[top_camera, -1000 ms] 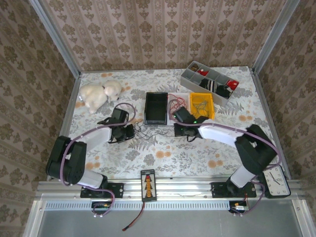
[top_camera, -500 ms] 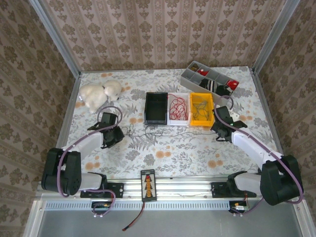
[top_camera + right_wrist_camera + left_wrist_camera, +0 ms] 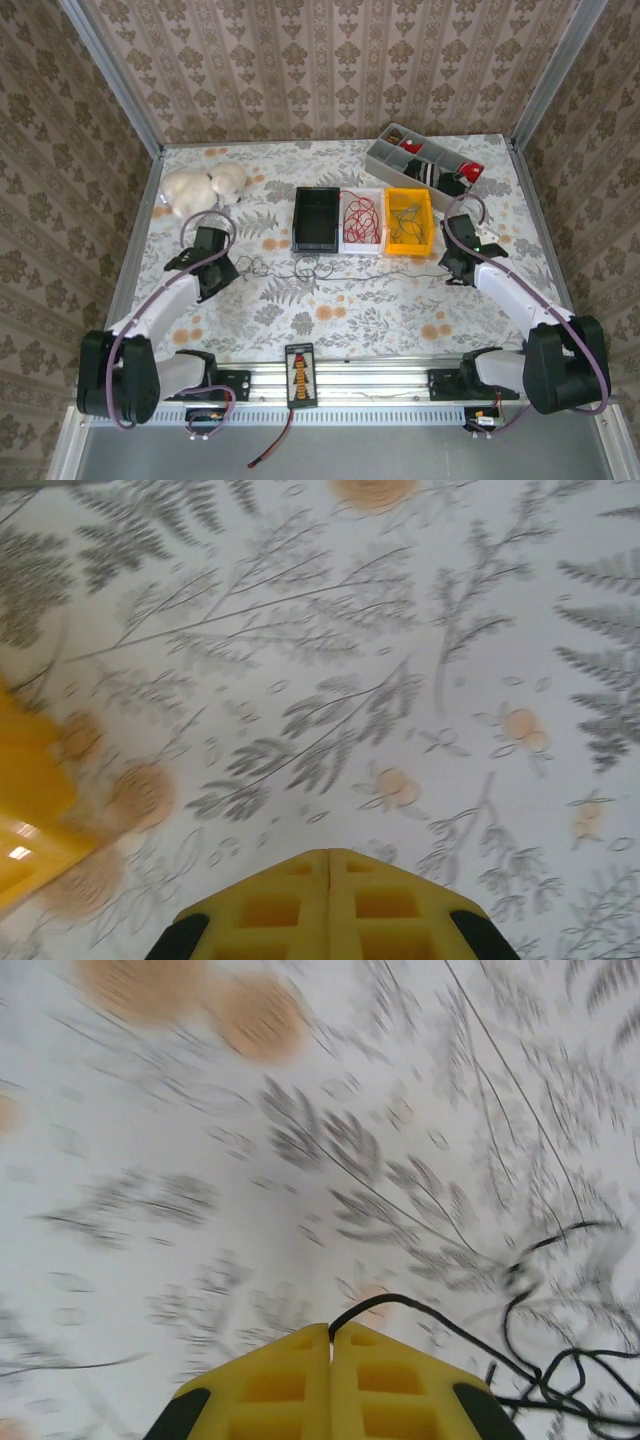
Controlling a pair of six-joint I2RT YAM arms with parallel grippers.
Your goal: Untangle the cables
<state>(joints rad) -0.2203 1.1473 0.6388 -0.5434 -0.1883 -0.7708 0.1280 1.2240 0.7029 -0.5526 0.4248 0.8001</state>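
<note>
White plush toy [image 3: 200, 190] lies at the far left of the flower-printed table [image 3: 330, 320]. Nearer the front, the left gripper [image 3: 228, 272] sits low over the cloth. In the left wrist view its yellow fingers [image 3: 270, 1385] are pressed tight together, with a black cable [image 3: 305, 266] pinched at the tips. The wire arches out to the right into a loose snarl.

From above, that cable has a small cluster of loops just in front of the black bin [image 3: 317, 218]. From there it stretches as one thin line rightward across the middle of the table. On the front rail, a small black panel [image 3: 300, 375] carries orange markings too small to read.

Beside the black bin stands a white bin [image 3: 345, 236] holding a bundle of red cables [image 3: 360, 213]. Next comes a yellow bin [image 3: 409, 240] holding thin dark cables [image 3: 405, 213]. Farther back and to the right is a grey divided tray [image 3: 385, 158] with red and black items in it.

The thin line ends at the right gripper [image 3: 449, 272], near the yellow bin's front right corner. Its jaws are closed flush in the right wrist view. Whether the wire is caught between them cannot be made out.
</note>
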